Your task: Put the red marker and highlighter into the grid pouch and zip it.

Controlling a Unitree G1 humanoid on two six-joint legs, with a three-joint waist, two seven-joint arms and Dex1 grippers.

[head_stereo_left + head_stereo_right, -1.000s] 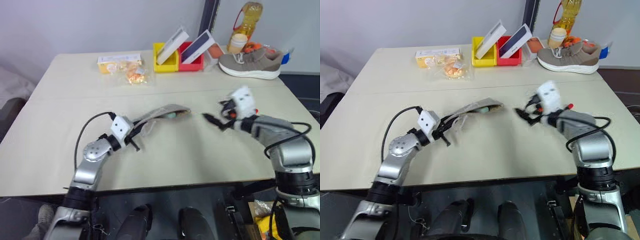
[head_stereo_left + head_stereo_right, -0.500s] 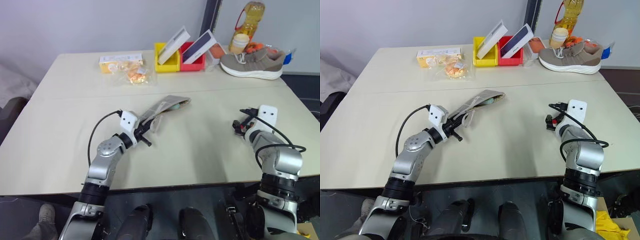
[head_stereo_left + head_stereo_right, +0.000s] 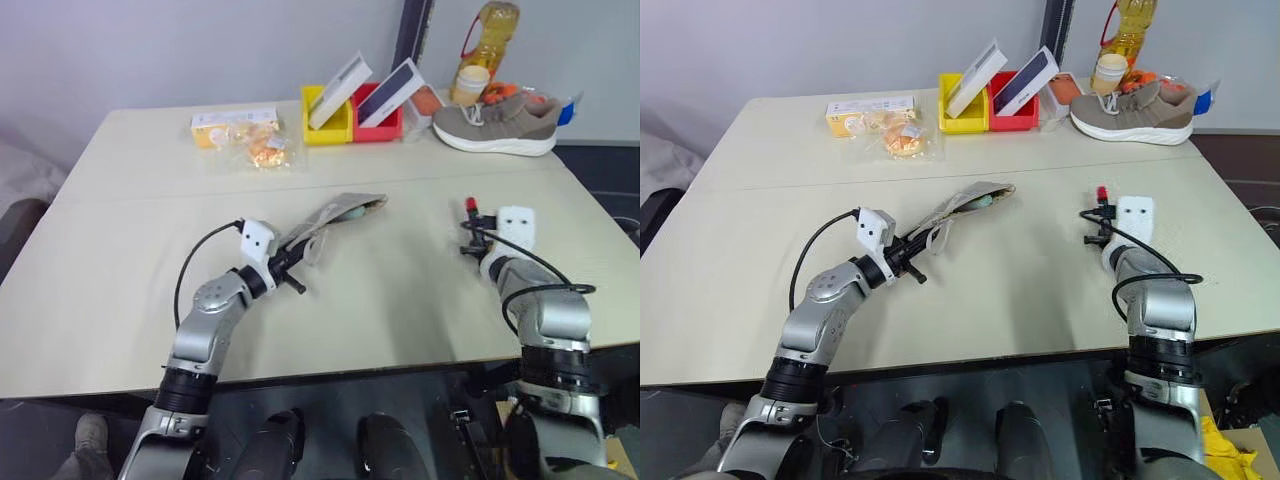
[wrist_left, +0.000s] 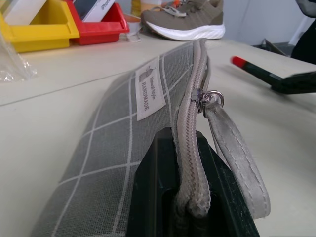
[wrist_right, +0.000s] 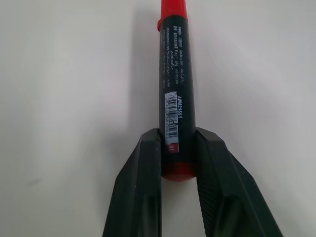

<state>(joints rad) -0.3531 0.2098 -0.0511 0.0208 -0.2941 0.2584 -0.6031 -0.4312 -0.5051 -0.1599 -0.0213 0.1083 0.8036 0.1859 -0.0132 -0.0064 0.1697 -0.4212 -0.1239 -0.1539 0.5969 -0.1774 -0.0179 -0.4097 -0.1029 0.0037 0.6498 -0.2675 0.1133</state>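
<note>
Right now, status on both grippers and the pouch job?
Left gripper shut on grey grid pouch at its zipper edge. Right gripper shut on black red-ended marker. Green highlighter in pouch mouth. Table between clear.

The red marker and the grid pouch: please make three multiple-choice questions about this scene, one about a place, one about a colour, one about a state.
1. Where is the highlighter?
A. in the open end of the grid pouch
B. in the yellow bin
C. beside the shoe

2. What colour is the bin next to the yellow bin?
A. blue
B. red
C. green

3. What is the state of the right gripper?
A. wide open above the table
B. shut on nothing
C. shut on the red marker

Answers:
1 A: a light-green end shows in the grid pouch mouth.
2 B: it sits against the yellow one.
3 C: the wrist view shows both fingers pressing the red marker.
</note>
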